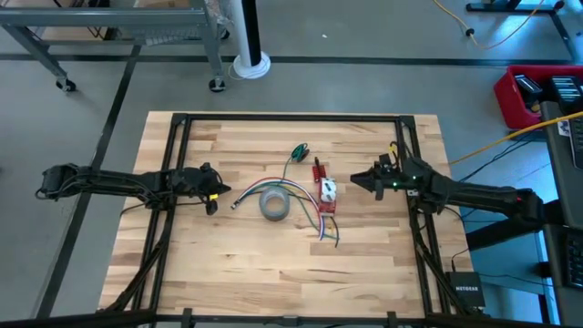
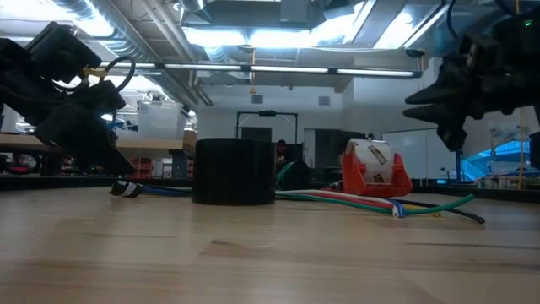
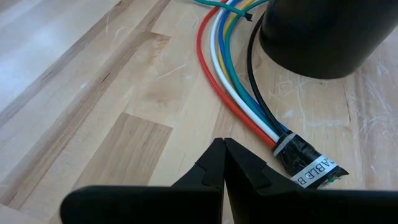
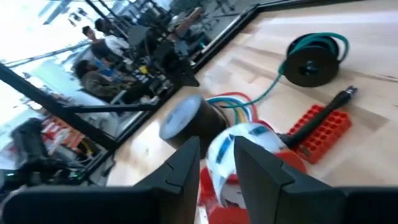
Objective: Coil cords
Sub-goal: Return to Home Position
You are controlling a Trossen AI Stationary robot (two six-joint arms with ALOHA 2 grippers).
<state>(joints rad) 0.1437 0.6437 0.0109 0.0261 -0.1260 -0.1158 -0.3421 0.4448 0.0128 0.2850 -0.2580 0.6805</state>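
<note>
On the left, my left pincer (image 1: 214, 193) hangs low over the wooden surface (image 1: 228, 273). Its fingers (image 3: 249, 180) are pressed together tip to tip with nothing between them. Just ahead of it lies the labelled end of a bundle of coloured wires (image 3: 239, 106), which runs past the grey tape roll (image 1: 274, 205) at the middle.

The green cord (image 1: 300, 151) sits beyond the tape roll, wound on a small black spool, its loose tail trailing toward the coloured wires. It lies flat on the surface, apart from both pincers. A white roll (image 4: 245, 149) stands on the red block; I think it's a label roll, but I can't be sure.

On the right, my right pincer (image 1: 355, 179) hovers near the red block, fingers (image 4: 258, 171) a narrow gap apart, gripping nothing.
</note>
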